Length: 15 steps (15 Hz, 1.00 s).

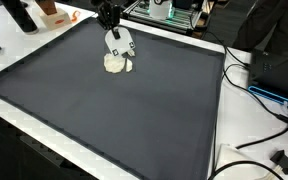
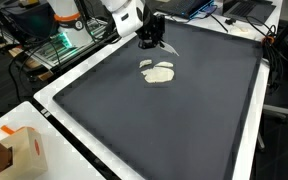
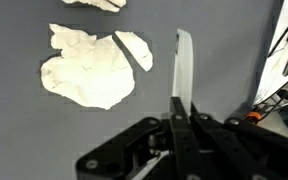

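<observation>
Because the cream-white, ragged-edged flat patch (image 3: 84, 68) lies so thin against its surface, I judge it light and limp, more like torn paper or rolled dough than anything stiff. It would probably fold or tear if I pinched it hard. The best place to take hold looks to be a free edge, perhaps the jagged rim on the side nearest my tip, since the flat middle gives nothing to pinch. A small cream wedge-shaped scrap (image 3: 134, 48) sits just beside that rim, with a narrow gap between them.

In both exterior views the patch (image 1: 117, 63) (image 2: 160, 72) rests near one edge of the dark grey rubbery mat (image 3: 224, 40). My black claw (image 3: 180, 113) hangs just above and to one side of it, not touching. My fingers look pressed together with a thin white scraper between them.

Around the mat runs the white table (image 2: 69, 140), with a brown cardboard box (image 2: 19, 150) at one corner.
</observation>
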{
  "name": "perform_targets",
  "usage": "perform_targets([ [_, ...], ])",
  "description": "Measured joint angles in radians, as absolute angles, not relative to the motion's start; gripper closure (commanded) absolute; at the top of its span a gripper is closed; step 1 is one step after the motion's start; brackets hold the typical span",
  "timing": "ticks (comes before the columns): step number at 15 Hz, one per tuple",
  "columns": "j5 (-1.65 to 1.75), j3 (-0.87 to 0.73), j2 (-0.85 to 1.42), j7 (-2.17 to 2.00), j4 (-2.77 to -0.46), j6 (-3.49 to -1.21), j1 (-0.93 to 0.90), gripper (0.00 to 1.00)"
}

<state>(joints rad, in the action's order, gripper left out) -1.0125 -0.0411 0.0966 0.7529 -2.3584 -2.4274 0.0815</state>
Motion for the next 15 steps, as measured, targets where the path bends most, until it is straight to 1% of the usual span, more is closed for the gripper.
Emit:
perform_targets([
  [10,-1.016,-0.055,0.094,0.638,-2.386,-2.435,0.086,0.99],
  [15,-0.967,-0.052,0.075,0.522,-2.409,-2.486,0.078,0.99],
])
